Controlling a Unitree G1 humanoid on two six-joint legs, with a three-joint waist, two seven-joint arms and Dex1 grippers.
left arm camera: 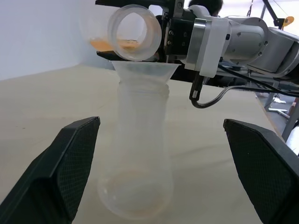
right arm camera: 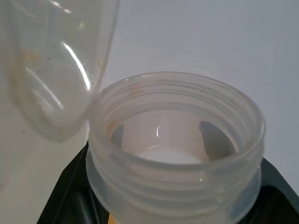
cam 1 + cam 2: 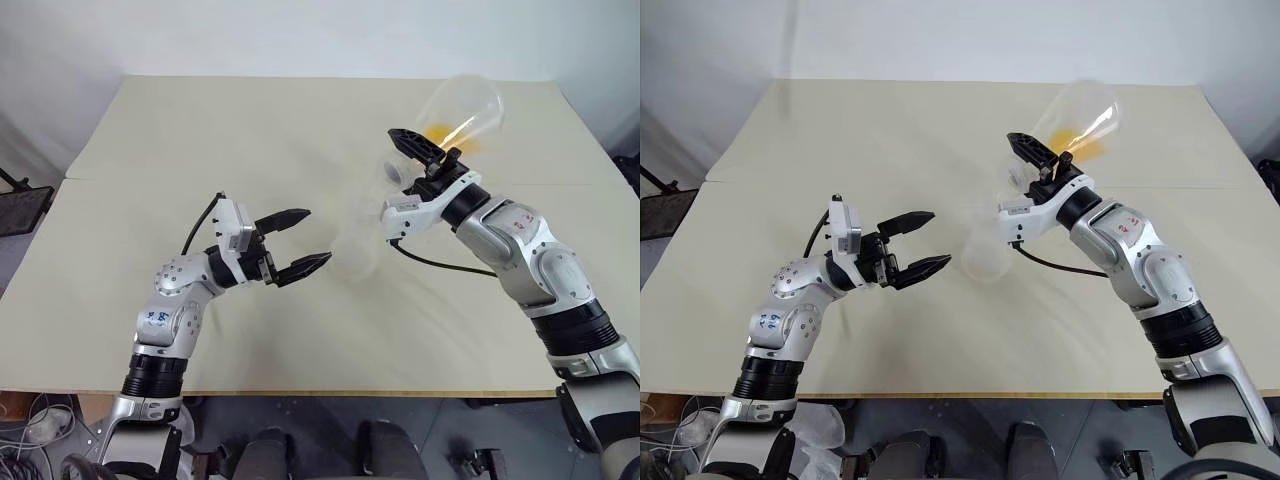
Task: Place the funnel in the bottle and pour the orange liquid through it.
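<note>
On the left, the left gripper (image 3: 300,255) hangs well above the table (image 3: 150,130) with its two black fingers spread wide and nothing between them. It points at the bottle (image 1: 140,154), standing a little short of it and not touching. That looks like a stand-by pose: close enough to steady the bottle if it wobbles, yet clear of the pour.

In the middle, the bottle stands upright on the table, clear and hard to make out from above. The funnel (image 1: 145,71) sits in its neck with its wide mouth up, so that step appears done.

To the right, the right gripper (image 3: 1038,165) is clamped shut on the neck of the flask (image 3: 462,108), the larger one. The flask is tipped over, its base raised up and away and its open mouth held just over the funnel's rim. The orange liquid (image 3: 447,132) lies pooled along the low side of the flask, and a thin line of it shows at the lip in the left wrist view. Little if any colour shows in the bottle's base, so the pour seems to be at its start. The tilt puts the mouth over the funnel so the liquid should drop inside rather than onto the table.
</note>
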